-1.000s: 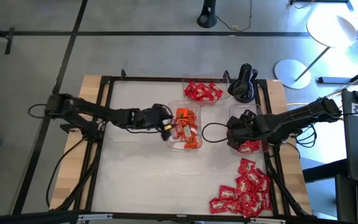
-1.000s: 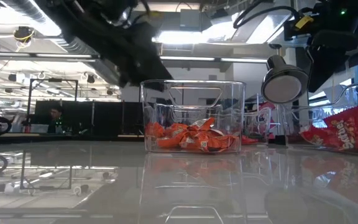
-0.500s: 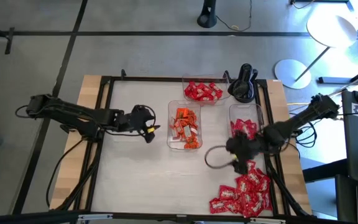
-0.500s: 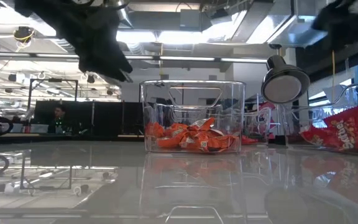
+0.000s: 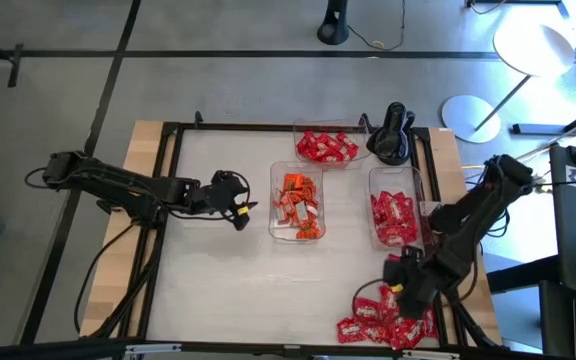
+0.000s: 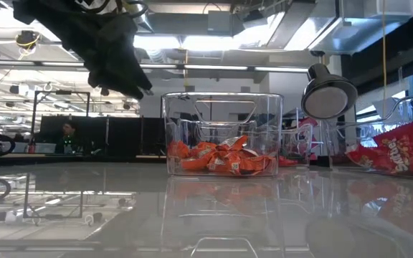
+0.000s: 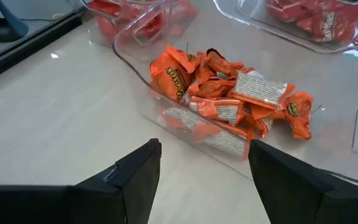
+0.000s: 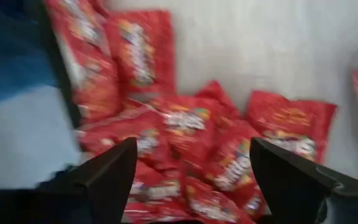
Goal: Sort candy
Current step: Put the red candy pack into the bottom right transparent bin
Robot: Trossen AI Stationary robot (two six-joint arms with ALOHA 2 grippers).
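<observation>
Two pincers are spread and empty: right pincer [image 5: 400, 287] hangs over the loose candy [image 5: 393, 315] for a pick; left pincer [image 5: 236, 200] waits beside the orange-filled tray [image 5: 274, 212].

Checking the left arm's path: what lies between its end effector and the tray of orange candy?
Only bare tabletop, seen in the high view, separates the left end effector from the tray.

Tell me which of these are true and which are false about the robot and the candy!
1. The orange candy lies in the middle tray. True.
2. The right gripper is over the loose pile of red candy. True.
3. The left gripper holds a candy. False: it is open and empty, beside the middle tray.
4. All the red candy is in trays. False: a pile lies loose on the table.
</observation>
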